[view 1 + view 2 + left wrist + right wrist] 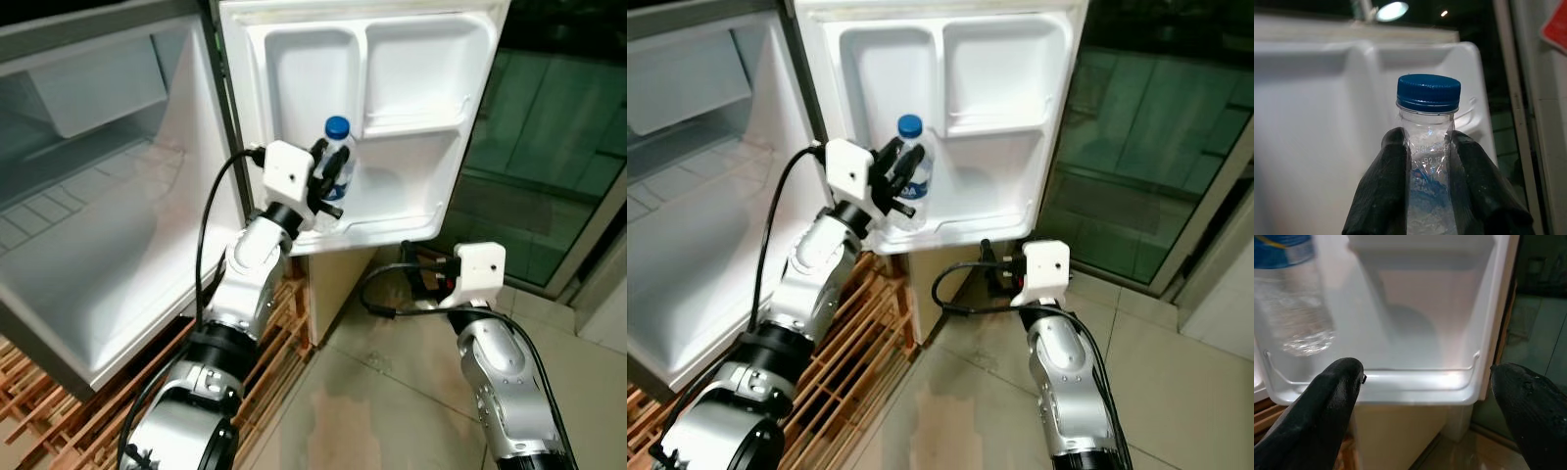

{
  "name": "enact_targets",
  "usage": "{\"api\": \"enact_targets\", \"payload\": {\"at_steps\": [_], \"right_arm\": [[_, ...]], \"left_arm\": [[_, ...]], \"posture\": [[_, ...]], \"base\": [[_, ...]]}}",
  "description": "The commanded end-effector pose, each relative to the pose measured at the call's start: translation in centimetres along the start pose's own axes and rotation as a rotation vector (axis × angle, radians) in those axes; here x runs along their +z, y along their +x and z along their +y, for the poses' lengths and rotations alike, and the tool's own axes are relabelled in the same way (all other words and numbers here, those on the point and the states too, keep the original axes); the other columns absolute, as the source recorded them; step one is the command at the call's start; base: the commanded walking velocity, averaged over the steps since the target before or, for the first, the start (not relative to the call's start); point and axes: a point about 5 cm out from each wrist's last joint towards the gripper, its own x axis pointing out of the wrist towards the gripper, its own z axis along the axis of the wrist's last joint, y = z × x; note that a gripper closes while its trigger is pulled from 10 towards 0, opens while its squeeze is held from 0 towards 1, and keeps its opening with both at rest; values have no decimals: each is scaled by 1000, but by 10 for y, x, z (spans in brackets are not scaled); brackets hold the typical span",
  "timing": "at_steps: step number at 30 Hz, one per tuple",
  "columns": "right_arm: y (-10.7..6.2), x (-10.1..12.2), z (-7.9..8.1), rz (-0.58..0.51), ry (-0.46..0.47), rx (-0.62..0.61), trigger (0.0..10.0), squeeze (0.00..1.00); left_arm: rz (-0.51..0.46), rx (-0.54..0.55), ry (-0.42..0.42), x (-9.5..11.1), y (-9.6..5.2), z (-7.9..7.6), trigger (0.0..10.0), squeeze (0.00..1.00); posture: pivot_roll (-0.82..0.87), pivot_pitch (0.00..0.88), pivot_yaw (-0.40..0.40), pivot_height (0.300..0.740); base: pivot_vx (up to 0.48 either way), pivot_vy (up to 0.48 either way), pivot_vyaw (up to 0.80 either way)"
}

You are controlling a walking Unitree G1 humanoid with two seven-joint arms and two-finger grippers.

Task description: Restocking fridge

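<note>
Left gripper (328,181) pinches a blue-capped water bottle (340,162) upright in the open fridge door's bottom shelf (392,227); right gripper (1425,396) spread wide, just below that shelf.

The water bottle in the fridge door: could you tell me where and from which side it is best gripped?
Grip the water bottle on its clear upper body, just below the blue cap, coming from the open front of the door shelf. It stands upright with shelf walls behind, and the left gripper pinches it there, one finger on each side.
</note>
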Motion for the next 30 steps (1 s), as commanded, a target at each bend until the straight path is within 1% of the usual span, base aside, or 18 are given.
{"api": "enact_targets", "payload": {"at_steps": [1,5,7,8,10,11,13,15,16,18,20,23,24,25,26,27,29,30], "right_arm": [[-3,8,4,-17,-27,33,10000,0],[-15,11,2,-16,-37,34,10000,0],[-26,11,1,1,-57,43,10000,0],[-28,11,1,3,-61,45,10000,0],[-32,11,0,13,-64,45,10000,0],[-35,11,-2,24,-70,43,10000,0],[-41,13,-3,33,-72,40,10000,0],[-43,14,-4,40,-75,40,10000,0],[-46,15,-4,48,-83,44,10000,0],[-52,19,-5,52,-113,62,10000,0],[-55,22,-7,52,-121,62,10000,0],[-63,26,-13,67,-123,44,10000,0],[-67,25,-15,86,-128,43,10000,0],[-67,25,-15,86,-128,43,10000,0],[-69,25,-15,94,-129,43,10000,0],[-72,25,-15,108,-130,45,10000,0],[-73,25,-15,112,-131,46,10000,0],[-74,25,-15,118,-131,47,10000,0]], "left_arm": [[-86,-18,90,15,9,-3,10000,0],[-120,-11,135,17,9,-5,10000,0],[-122,13,143,15,11,-3,10000,0],[-124,18,144,14,12,-3,10000,0],[-118,33,176,12,11,0,10000,0],[-108,40,213,8,8,2,10000,0],[-107,47,228,5,5,3,10000,0],[-102,51,232,3,4,4,10000,0],[-82,46,273,-1,1,5,10000,0],[-54,46,319,-9,-4,7,10000,0],[-46,54,333,-11,-7,9,10000,0],[-14,113,330,-18,-12,18,10000,0],[26,177,332,-22,-14,29,10000,0],[26,177,332,-22,-14,29,10000,0],[42,206,331,-23,-15,34,10000,0],[73,281,330,-26,-17,44,10000,0],[81,302,333,-27,-18,46,10000,0],[102,346,313,-30,-20,50,10000,0]], "posture": [[-246,0,101,740],[-279,0,99,740],[-305,22,96,740],[-305,22,96,740],[-318,38,93,740],[-328,50,89,740],[-343,74,80,740],[-346,80,79,740],[-361,100,78,740],[-381,120,74,740],[-394,132,69,740],[-413,148,60,740],[-417,157,56,740],[-417,157,56,740],[-417,159,56,740],[-419,174,52,740],[-419,174,52,740],[-423,181,49,740]], "base": [[0,0,0],[0,0,0],[0,0,0],[0,0,0],[0,0,0],[0,0,0],[0,0,0],[0,0,0],[0,0,0],[0,0,0],[0,0,0],[0,0,0],[0,0,0],[0,0,0],[0,0,0],[0,0,0],[0,0,0],[0,0,0]]}}
